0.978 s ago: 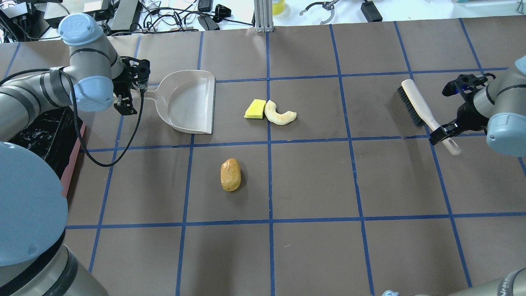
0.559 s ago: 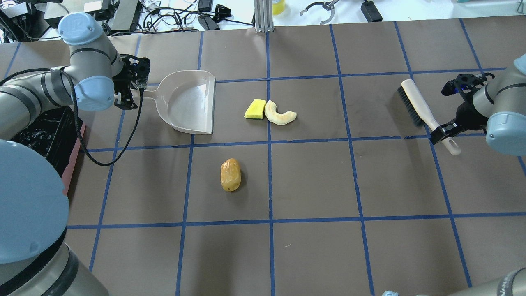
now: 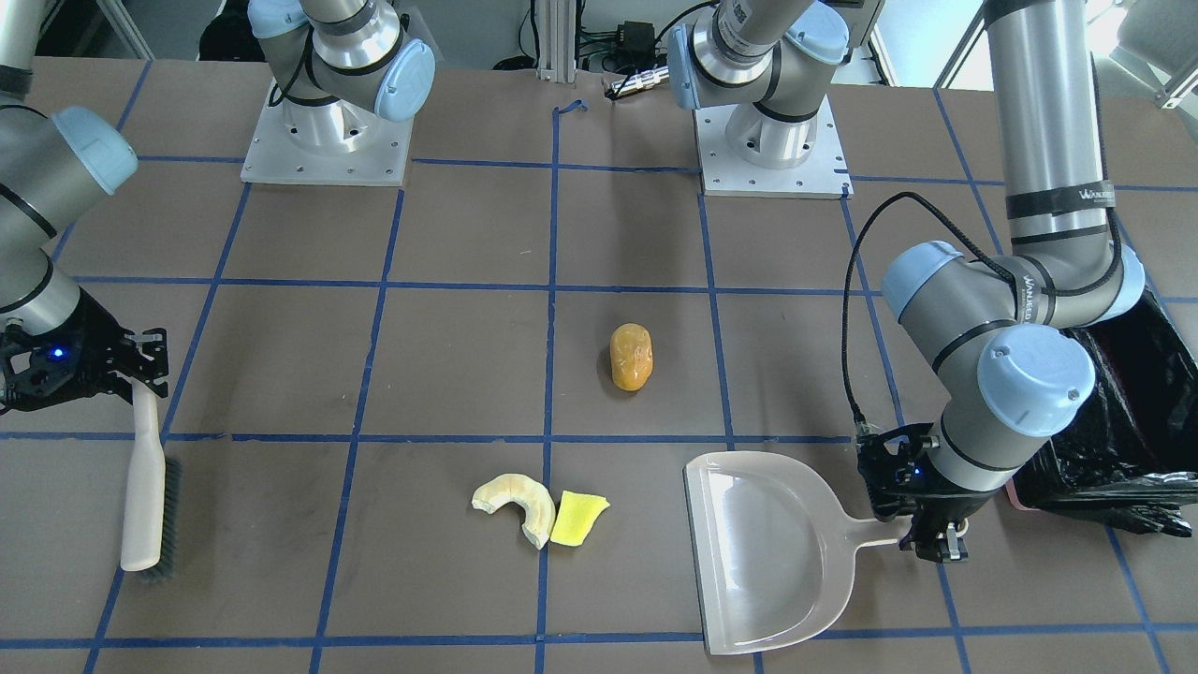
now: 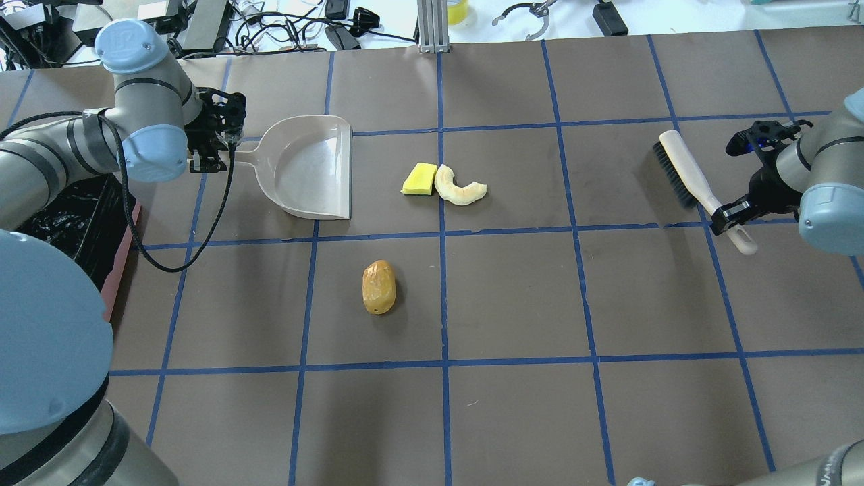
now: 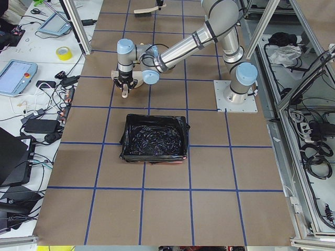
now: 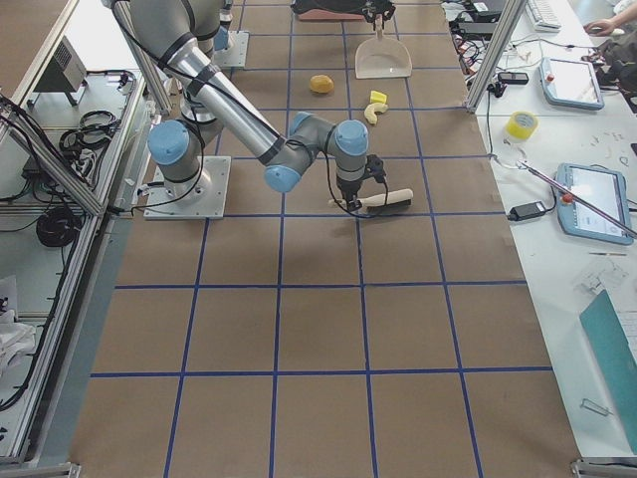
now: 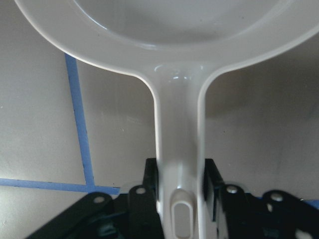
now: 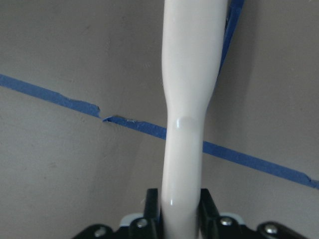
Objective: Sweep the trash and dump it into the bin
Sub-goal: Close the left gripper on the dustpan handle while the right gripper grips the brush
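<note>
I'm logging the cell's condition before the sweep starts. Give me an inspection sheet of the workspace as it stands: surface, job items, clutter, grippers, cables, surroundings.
Surface: table covered in brown paper with a blue tape grid.
Job's things: orange-brown lump lies alone; cream crescent and yellow wedge touch each other; none is in the dustpan. The brush is on the robot's right, the black-lined bin on its left.
Clutter: nothing seen.
Grippers: left gripper shut on the dustpan handle; right gripper closing on the brush handle.
Cables: black cable loops from the left arm over the table.
Surroundings: bench with wires and devices beyond the far edge.
</note>
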Action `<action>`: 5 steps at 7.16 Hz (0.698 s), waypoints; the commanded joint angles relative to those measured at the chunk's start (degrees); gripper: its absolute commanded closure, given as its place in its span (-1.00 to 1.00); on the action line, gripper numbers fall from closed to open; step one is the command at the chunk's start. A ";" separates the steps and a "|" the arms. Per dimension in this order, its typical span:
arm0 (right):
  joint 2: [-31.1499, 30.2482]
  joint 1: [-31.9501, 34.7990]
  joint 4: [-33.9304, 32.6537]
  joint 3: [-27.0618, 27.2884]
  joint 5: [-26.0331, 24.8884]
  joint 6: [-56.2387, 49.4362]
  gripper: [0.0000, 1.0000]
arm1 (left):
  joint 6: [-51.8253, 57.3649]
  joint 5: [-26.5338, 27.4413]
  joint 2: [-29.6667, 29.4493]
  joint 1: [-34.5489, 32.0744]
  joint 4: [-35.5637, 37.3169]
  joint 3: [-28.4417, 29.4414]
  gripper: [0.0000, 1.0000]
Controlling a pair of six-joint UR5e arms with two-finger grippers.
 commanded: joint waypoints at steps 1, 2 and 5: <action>-0.22 -0.01 -0.22 -0.03 0.09 0.61 1.00 | 2.58 -0.19 0.85 0.00 0.19 -0.17 1.00; -0.48 0.08 -0.22 -0.12 0.18 1.14 1.00 | 3.38 -0.11 1.03 0.00 0.19 -0.52 1.00; -7.06 9.00 14.11 -7.20 -0.26 17.85 1.00 | 3.39 -0.28 0.07 0.00 0.01 -0.61 1.00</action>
